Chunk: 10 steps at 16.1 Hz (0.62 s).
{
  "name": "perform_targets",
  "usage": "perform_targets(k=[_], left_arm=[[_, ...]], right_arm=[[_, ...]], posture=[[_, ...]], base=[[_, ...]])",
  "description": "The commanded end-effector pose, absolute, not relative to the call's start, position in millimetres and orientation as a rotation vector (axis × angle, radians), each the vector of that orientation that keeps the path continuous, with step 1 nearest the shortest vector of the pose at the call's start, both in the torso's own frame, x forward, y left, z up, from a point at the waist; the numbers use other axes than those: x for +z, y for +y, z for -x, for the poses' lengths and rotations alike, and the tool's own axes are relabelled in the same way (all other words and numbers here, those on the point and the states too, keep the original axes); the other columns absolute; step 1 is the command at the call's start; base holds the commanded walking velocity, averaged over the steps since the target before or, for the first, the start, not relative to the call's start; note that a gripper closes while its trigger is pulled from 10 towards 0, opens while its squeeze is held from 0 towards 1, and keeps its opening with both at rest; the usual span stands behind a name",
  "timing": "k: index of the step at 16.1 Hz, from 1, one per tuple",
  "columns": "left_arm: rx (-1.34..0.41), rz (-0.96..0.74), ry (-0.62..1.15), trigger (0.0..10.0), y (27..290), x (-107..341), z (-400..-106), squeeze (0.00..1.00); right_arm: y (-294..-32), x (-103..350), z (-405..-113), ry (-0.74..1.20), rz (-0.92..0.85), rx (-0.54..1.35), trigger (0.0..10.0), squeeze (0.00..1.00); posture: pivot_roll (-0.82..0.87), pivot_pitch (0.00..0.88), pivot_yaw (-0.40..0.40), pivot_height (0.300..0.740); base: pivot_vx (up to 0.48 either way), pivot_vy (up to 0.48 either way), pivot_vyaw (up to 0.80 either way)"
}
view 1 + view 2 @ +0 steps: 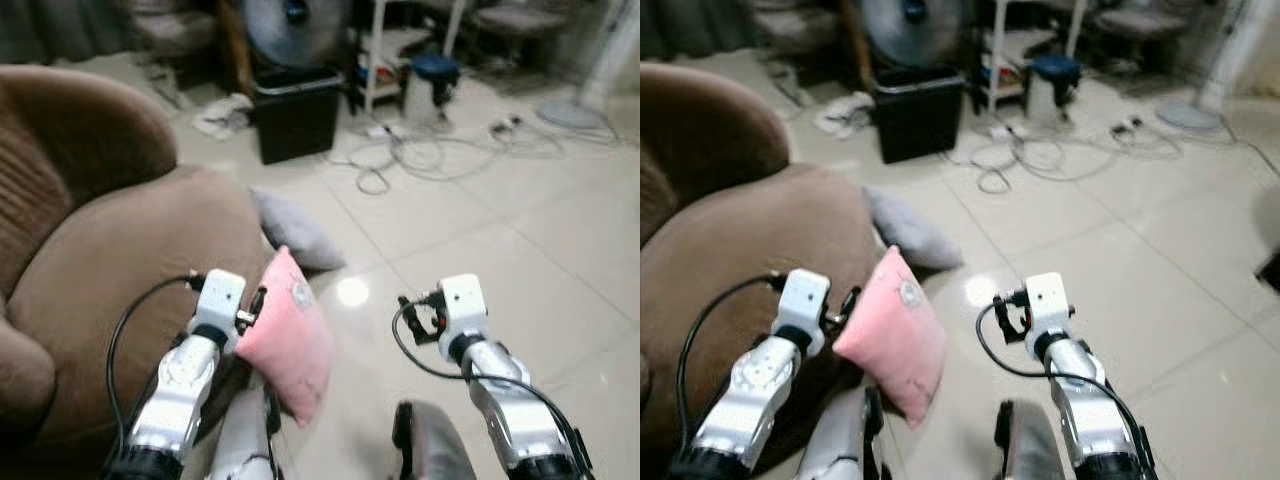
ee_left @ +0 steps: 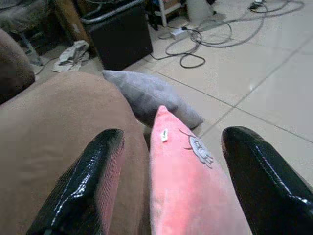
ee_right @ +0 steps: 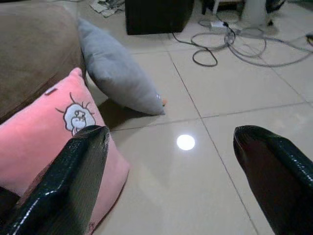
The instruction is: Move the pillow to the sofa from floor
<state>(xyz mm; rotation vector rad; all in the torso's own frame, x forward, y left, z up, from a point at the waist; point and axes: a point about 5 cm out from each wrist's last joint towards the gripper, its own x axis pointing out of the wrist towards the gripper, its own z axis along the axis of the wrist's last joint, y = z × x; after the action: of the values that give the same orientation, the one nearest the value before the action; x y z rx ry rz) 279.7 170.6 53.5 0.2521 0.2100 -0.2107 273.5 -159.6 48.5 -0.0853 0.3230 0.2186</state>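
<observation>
The pink pillow (image 1: 290, 335) stands on one corner against the front of the brown sofa (image 1: 110, 290), at about 9 o'clock from the bright spot of light on the floor (image 1: 470, 250). It looks soft and light, a plush cover with loose filling, so I judge it will bend and sag when it is lifted, and will not slip much. A small cartoon patch is on its side. A hold across the thin upper edge or near the top corner seems best, because there the fabric can be pinched between the fingers.

The left end effector (image 2: 168, 191) is wide open, one finger on each side of the pillow's upper edge. In the left wrist view I cannot tell if either finger touches the fabric; nothing is gripped. The right end effector (image 3: 171, 181) is also wide open and holds nothing. It hangs over the bare tiles at about 3 o'clock from the pillow.

A grey pillow (image 1: 295, 235) lies on the floor behind the pink one, at 12 o'clock from it, leaning on the sofa.

The lower corner of the pink pillow is hidden by the robot's body in the head views, so how it rests on the floor is not clear. The far room is blurred: a black bin (image 1: 295, 110) and cables (image 1: 420, 155) can be made out.
</observation>
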Motion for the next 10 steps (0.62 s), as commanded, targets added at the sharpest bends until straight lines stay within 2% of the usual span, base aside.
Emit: perform_targets(k=[1,5,6,8,10], left_arm=[[-0.212,-0.286,0.229,10.0,175,54,-277,0.0],[-0.163,-0.292,0.265,10.0,188,48,-275,0.0],[-0.164,-0.263,0.296,10.0,184,41,-275,0.0],[-0.153,-0.208,0.329,10.0,175,30,-277,0.0],[-0.135,-0.222,0.382,10.0,172,19,-281,0.0]], right_arm=[[-153,46,-271,0.344,0.075,0.237,10.0,0.0],[-140,41,-270,0.387,0.095,0.333,10.0,0.0],[-142,47,-272,0.376,0.109,0.335,10.0,0.0],[-152,54,-274,0.358,0.128,0.312,10.0,0.0],[-157,58,-270,0.359,0.15,0.311,10.0,0.0]], posture=[[0.1,0.085,0.024,0.595],[0.15,0.1,-0.022,0.595],[0.08,0.073,0.004,0.595],[0.01,0.097,-0.014,0.575],[-0.02,0.111,-0.017,0.555]], base=[[0.0,0.0,0.0],[0.0,0.0,0.0],[0.0,0.0,0.0],[0.0,0.0,0.0],[0.0,0.0,0.0]])
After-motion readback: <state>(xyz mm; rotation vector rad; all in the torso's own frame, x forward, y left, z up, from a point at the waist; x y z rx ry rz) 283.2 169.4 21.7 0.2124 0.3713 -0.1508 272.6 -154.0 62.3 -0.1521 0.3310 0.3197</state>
